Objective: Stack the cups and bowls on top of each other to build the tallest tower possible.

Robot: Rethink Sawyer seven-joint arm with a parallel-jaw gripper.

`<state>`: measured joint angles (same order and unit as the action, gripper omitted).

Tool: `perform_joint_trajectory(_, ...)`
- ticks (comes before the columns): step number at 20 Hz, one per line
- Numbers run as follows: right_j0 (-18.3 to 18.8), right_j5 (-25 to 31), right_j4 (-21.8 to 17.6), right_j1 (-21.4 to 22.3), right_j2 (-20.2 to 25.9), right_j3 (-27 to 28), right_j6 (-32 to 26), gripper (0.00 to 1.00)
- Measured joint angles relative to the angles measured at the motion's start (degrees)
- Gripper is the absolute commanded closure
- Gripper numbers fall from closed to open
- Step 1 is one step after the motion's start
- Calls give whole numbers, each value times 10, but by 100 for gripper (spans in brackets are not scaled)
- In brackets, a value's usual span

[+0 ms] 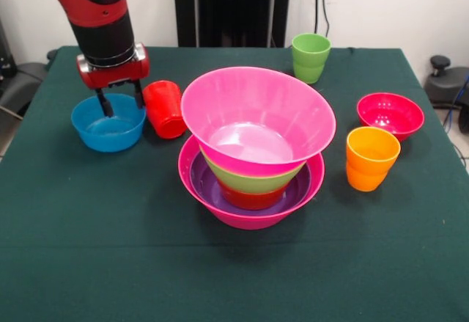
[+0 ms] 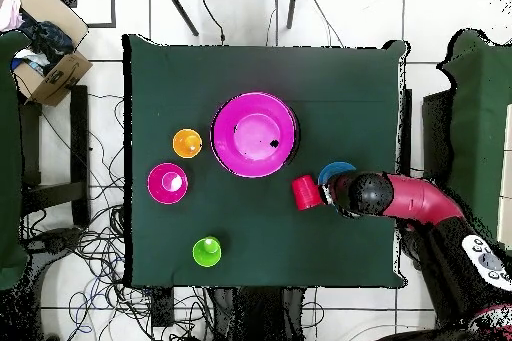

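At the frame's left, the pincer (image 1: 118, 104) is held open, one finger lowered inside the blue bowl (image 1: 108, 123), beside the red cup (image 1: 165, 108).

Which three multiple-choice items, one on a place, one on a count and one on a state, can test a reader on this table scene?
1. Where are the tips of the gripper?
A. in the blue bowl
B. in the orange cup
C. over the crimson bowl

2. How many cups stand apart from the tower?
A. one
B. two
C. three

3. How does the tower's top pink bowl sit?
A. level
B. tilted
C. upside down

Answers: 1 A, its open fingers dip inside the rim. 2 C, red cup, green cup and orange. 3 B, its rim slopes to one side.
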<state>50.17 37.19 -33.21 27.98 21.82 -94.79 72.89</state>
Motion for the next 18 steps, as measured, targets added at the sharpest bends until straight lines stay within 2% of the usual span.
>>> perform_joint_trajectory(18, 0, 0, 0, 1, -2, -8, 0, 0)
